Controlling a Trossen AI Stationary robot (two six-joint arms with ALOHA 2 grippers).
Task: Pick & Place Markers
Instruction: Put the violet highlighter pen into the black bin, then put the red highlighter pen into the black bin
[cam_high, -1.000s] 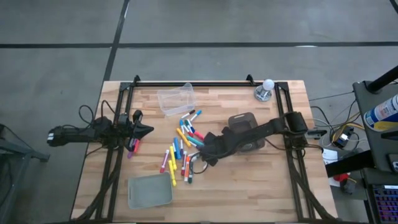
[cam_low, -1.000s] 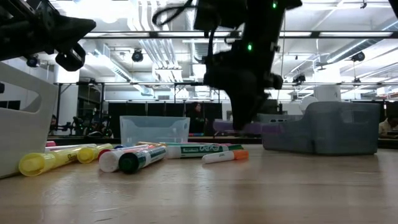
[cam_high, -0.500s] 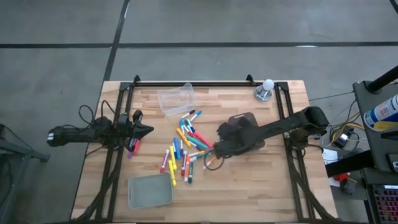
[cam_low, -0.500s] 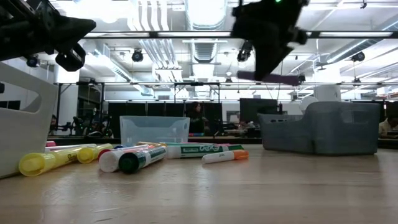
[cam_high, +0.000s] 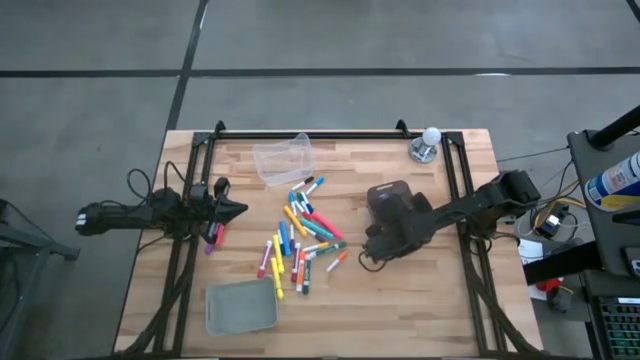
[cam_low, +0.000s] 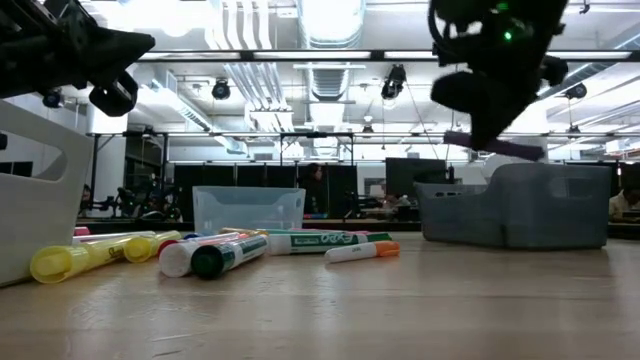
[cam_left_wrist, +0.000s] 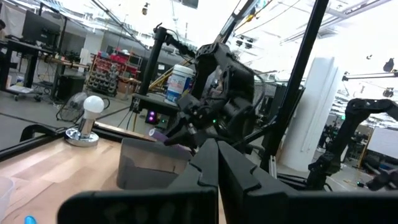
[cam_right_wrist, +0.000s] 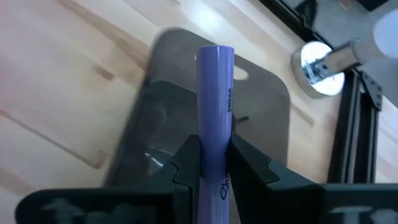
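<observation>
Right gripper (cam_right_wrist: 214, 163) fingers clamped one purple capped marker (cam_right_wrist: 215, 106), long axis pointing over the dark grey plastic bin (cam_right_wrist: 168, 124). Left gripper (cam_left_wrist: 217, 163) fingers closed, empty.

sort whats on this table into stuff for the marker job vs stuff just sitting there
For the job:
- purple capped marker in the right gripper
- loose mixed-colour markers
- dark grey plastic bin

Lying about:
- clear plastic bin
- light grey plastic bin
- white bulb on metal base
</observation>
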